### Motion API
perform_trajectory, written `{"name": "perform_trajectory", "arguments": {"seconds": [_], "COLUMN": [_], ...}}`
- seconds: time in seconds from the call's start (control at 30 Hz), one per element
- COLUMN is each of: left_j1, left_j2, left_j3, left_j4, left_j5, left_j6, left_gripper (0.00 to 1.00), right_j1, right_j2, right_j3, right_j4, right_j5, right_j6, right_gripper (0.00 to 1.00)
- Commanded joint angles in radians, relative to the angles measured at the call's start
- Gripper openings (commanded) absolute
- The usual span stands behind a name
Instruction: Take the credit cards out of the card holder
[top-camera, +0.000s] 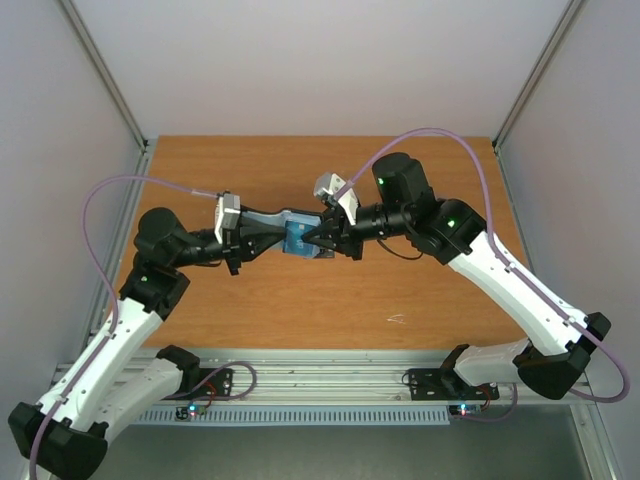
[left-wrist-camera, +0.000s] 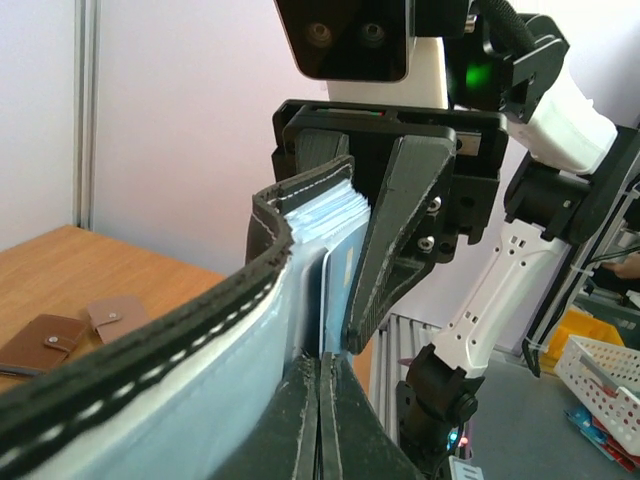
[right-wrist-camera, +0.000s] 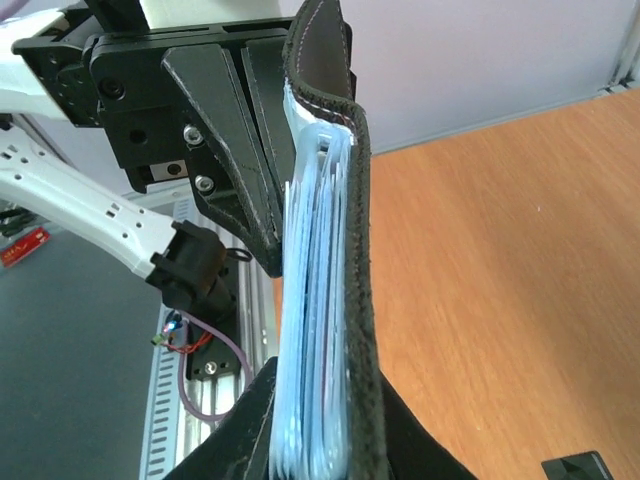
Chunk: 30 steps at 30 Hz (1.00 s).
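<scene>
Roughly at the middle of the overhead view, above the wooden table (top-camera: 300, 310), the two arms meet tip to tip. Coming from the lower left, the left gripper (top-camera: 262, 241) points right. Its jaws are pressed together near the middle of the card holder (top-camera: 295, 238), which hangs in the air between the two tools with its light blue lining facing up. Just to the right, the right gripper (top-camera: 318, 240) points left and pinches the holder's right end, its fingers only narrowly apart.

In the left wrist view, a dark brown wallet (left-wrist-camera: 40, 343) lies on the table at the far left, with a tan wallet (left-wrist-camera: 113, 315) just to its right, both well apart from the grippers. The holder's black stitched edge sweeps from the lower left up to the centre, and the left tool's own fingers meet on its lining at the bottom centre. Right of that edge a darker blue card (left-wrist-camera: 340, 285) stands in the slots, touching the right tool's black finger.

In the right wrist view the left tool's fingers sit at the upper left. The holder runs edge-on down the centre, pale blue layers stacked beside the black cover. Whether other cards are inside cannot be told.
</scene>
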Motion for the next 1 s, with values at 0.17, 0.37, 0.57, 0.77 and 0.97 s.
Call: {"name": "perform_trajectory", "arguments": {"seconds": [0.17,0.37,0.57,0.77,0.97], "left_j1": [0.023,0.032,0.053,0.067,0.072], "left_j2": [-0.024,-0.028,-0.027,-0.029,-0.020], "left_j3": [-0.040,-0.041,-0.037,-0.040,-0.044], "left_j4": [0.080,0.080,0.085,0.068,0.066], "left_j5": [-0.012,-0.005,0.013,0.028,0.039], "left_j6": [-0.072,-0.082,-0.090,-0.077,-0.064], "left_gripper": [0.00,0.00,0.00,0.00,0.00], "right_j1": [-0.016,-0.036,-0.061,-0.088,-0.093], "right_j2": [-0.005,-0.016,-0.024,-0.038,-0.030], "right_j3": [-0.023,-0.021,-0.023,-0.026,-0.019], "right_j4": [0.096,0.071,0.020,-0.009,-0.007], "right_j5": [-0.093,-0.093,-0.114,-0.122,-0.148], "right_j6": [-0.021,-0.019,-0.022,-0.029,-0.025], "right_gripper": [0.21,0.20,0.19,0.13,0.07]}}
